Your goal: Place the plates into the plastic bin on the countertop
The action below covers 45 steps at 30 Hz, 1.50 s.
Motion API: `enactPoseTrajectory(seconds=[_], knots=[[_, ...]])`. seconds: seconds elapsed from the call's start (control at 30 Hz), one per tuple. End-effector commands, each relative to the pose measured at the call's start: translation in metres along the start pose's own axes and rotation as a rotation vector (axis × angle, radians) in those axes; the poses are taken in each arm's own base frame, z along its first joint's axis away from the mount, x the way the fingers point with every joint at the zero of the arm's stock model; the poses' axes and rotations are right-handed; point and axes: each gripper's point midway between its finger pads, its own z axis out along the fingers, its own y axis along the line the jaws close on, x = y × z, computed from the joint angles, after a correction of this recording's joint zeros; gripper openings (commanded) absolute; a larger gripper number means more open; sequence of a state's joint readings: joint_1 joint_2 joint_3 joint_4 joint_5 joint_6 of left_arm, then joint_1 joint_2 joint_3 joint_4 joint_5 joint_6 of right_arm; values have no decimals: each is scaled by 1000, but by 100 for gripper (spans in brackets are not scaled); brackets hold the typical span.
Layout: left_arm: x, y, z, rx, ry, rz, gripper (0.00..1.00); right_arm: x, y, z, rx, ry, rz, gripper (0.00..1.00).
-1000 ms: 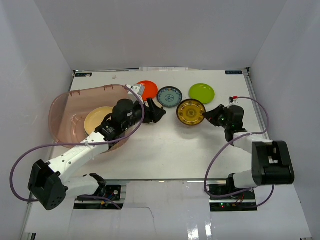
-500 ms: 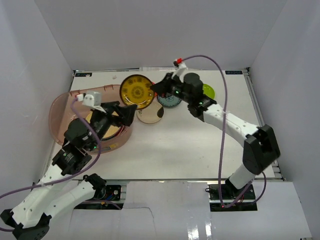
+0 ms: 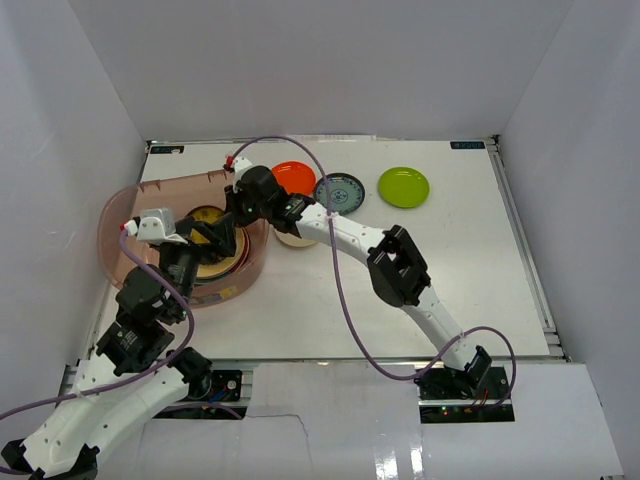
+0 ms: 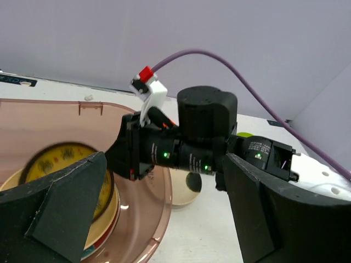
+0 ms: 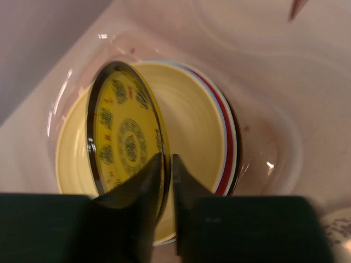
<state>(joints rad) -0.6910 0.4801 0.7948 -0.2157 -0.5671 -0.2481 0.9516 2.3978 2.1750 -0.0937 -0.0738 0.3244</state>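
Note:
The plastic bin (image 3: 125, 215) stands at the left of the countertop (image 3: 330, 300). My right gripper (image 3: 233, 210) reaches into it and is shut on the rim of the yellow-brown patterned plate (image 5: 123, 137). It holds that plate tilted over a cream plate (image 5: 192, 126), which lies on a red-rimmed plate (image 5: 226, 137). My left gripper (image 3: 213, 238) hovers open and empty over the bin's near right side, facing the right gripper (image 4: 181, 148). On the countertop lie the orange plate (image 3: 297, 175), blue-patterned plate (image 3: 340, 192), lime green plate (image 3: 404, 186) and tan plate (image 3: 293, 238).
White walls enclose the countertop on three sides. My right arm (image 3: 350, 235) stretches across the middle toward the bin, passing over the tan plate. The bin's rim (image 4: 159, 192) is well below my left fingers (image 4: 60, 213).
My right gripper has carried the yellow-brown patterned plate from behind the bin's right end down into the bin, over the stack. My left gripper has moved well to the left over the bin.

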Motion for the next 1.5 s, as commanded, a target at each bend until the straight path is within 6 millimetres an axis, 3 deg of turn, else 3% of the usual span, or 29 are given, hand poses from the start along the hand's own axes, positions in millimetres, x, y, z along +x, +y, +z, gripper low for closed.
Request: enactPoseTrajectory(seconds=[0.0,0.07,0.13,0.2,0.27,0.33,0.37,0.43,0.47,0.5,0.57,0.6,0.67,0.7,0.77,0.8,0.83,0.87,0.93,0.97,1.07,1.17,1.3,1.33,1.4,1.43,1.47], knots=[[-1,9,-2,-32,-25,22,98,-39,9,-10,13,-88,-35,25],[2,9,-2,-30,-19,25,98,-41,11,-12,10,-95,-30,39],[5,9,-1,-31,-13,28,98,-56,16,-23,4,-123,-32,51],[8,10,-1,-34,-7,30,98,-77,23,-41,-3,-159,-39,54],[11,10,-1,-36,-1,29,98,-95,22,-68,-3,-196,-35,54],[16,9,0,-30,12,22,98,-101,13,-87,0,-223,-14,51],[21,8,0,-22,24,23,98,-99,-1,-105,1,-248,10,48],[28,1,2,9,50,22,98,-91,-28,-121,47,-264,42,34],[30,-1,3,17,58,19,98,-96,-56,-137,107,-293,69,26],[33,-2,4,20,68,24,98,-62,-80,-137,152,-229,121,12],[39,-5,7,32,92,40,98,-48,-121,-154,241,-227,178,8],[42,-6,8,35,99,46,98,-12,-144,-157,309,-181,239,8],[45,-6,10,36,110,58,98,6,-175,-171,386,-184,302,18],[47,-6,10,35,114,62,98,26,-186,-173,416,-169,347,34],[48,-6,11,35,118,66,98,43,-205,-175,440,-149,394,46],[48,-7,11,38,119,64,98,50,-209,-173,443,-147,429,55],[50,-8,12,43,124,65,98,55,-212,-170,429,-136,450,57],[49,-8,12,44,121,64,98,68,-219,-164,437,-113,477,57],[50,-8,12,44,126,68,98,74,-215,-154,377,-111,539,58],[51,-8,13,41,128,70,98,90,-218,-146,373,-83,571,58],[52,-7,13,38,129,74,98,103,-217,-129,319,-75,649,56],[53,-6,13,33,127,79,98,110,-219,-118,291,-80,706,47],[52,-5,14,28,126,82,98,114,-220,-117,293,-86,730,17],[52,-4,13,27,124,83,98,103,-217,-123,294,-115,720,13],[50,-3,13,24,117,82,98,106,-216,-139,319,-127,698,8],[49,-4,13,24,116,80,98,84,-208,-153,316,-176,666,8],[48,-3,13,23,113,78,98,77,-204,-163,316,-196,646,8]])
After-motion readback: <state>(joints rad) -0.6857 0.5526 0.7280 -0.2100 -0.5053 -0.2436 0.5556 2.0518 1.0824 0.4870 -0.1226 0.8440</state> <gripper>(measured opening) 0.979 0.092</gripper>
